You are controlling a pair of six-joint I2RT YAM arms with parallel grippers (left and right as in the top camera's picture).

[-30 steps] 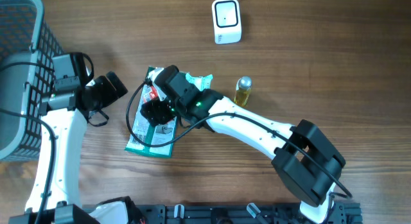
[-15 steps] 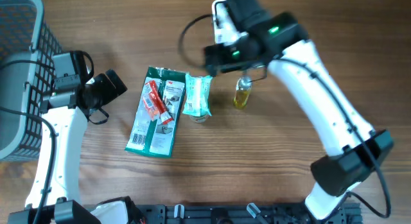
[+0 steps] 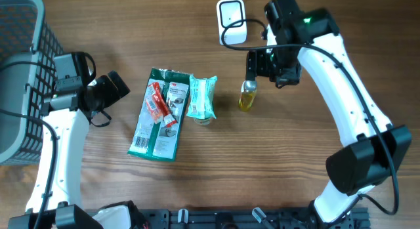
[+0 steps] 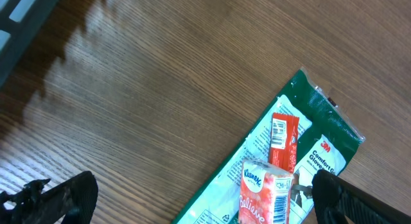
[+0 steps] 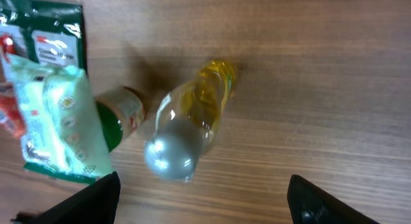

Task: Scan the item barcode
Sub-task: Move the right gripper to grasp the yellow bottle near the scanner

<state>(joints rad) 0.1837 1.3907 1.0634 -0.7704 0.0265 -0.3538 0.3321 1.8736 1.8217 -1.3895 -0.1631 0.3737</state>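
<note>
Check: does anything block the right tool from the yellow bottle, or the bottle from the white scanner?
Nothing visible does. The open right tool hangs over the yellow bottle, and only bare table lies between the bottle and the white scanner. The wipes pack sits off to one side.

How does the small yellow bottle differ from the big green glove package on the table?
The yellow bottle stands upright; the green glove package lies flat. The bottle is clear, with yellow liquid and a grey cap; the package is dark green with print. The bottle stands alone, while the package carries a red tissue pack on top. Both rest on the wooden table.
</note>
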